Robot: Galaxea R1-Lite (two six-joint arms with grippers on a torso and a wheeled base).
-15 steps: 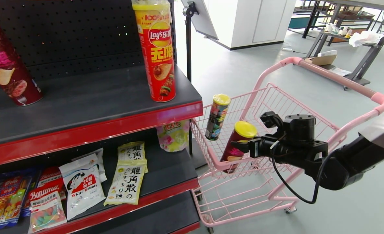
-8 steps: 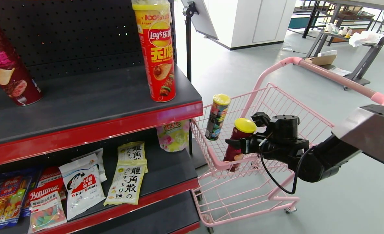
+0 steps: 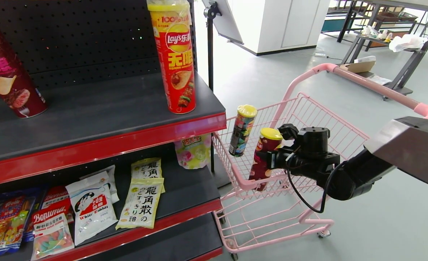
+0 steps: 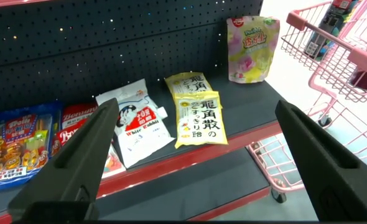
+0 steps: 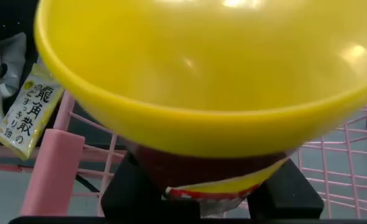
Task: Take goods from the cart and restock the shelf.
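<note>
R pincer (image 3: 270, 160) is closed on the dark-red chip can (image 3: 260, 170), gripping it mid-body from the cart's inner side. In the R wrist view the can's yellow lid (image 5: 202, 74) sits right above the two dark fingers (image 5: 130, 193). The can is nearly upright w/ a slight tilt, its lower end inside the pink cart (image 3: 344, 78), close behind the basket's front rim. Can't tell if the base is off the basket floor.

A 2nd, multicolour can (image 3: 242, 130) leans in the basket's front corner nearest the shelf, just beside the held one but apart from it.

Top shelf board (image 3: 101, 108) has a wide bare stretch betw. the maroon can (image 3: 7, 69) at the L end and the tall red can (image 3: 175, 58) near the R end. Its red front lip (image 3: 127, 139) ends near the basket corner, and a thin black pole (image 3: 210, 72) stands betw. shelf end and cart.

L pincer (image 4: 196, 104) has its fingers spread wide w/ nothing betw. them, facing the lower shelf (image 4: 246, 134) w/ flat snack bags (image 4: 199, 115)
</note>
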